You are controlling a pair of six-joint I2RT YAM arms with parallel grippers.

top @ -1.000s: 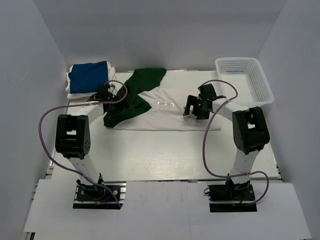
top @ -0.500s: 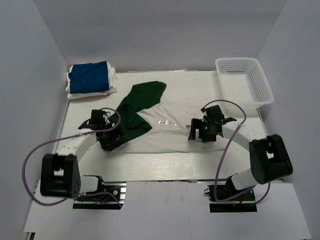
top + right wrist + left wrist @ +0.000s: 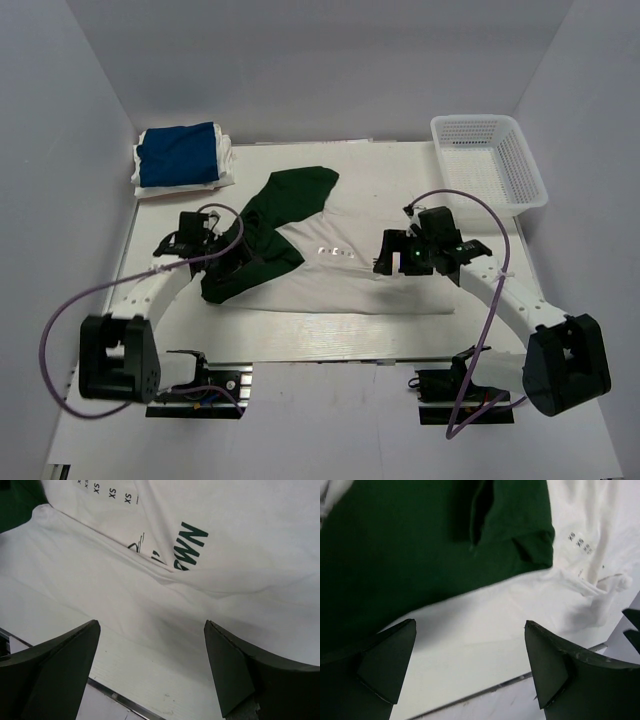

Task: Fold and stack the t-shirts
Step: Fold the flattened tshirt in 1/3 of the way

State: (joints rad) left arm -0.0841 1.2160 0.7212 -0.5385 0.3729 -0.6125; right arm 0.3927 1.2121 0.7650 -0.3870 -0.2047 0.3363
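A white t-shirt [image 3: 350, 280] with dark print lies spread across the middle of the table. Its dark green sleeves and shoulders lie crumpled at its left part. A royal blue t-shirt [image 3: 178, 155] sits folded at the back left on a white folded cloth. My left gripper [image 3: 238, 256] is open and empty over the green part's near edge; its wrist view shows green cloth [image 3: 420, 540] and white cloth [image 3: 530, 605] beyond the gripper [image 3: 470, 665]. My right gripper [image 3: 392, 260] is open and empty over the white shirt's right part [image 3: 210, 570], with the gripper [image 3: 150, 665] above its near hem.
A white plastic mesh basket [image 3: 520, 170] stands at the back right. White walls close in the left, back and right sides. The table's near metal edge [image 3: 115, 697] runs just below the shirt's hem.
Both grippers have come toward the near edge, and the white and green shirt has slid nearer with them. In the last half second the left gripper drew back a little.
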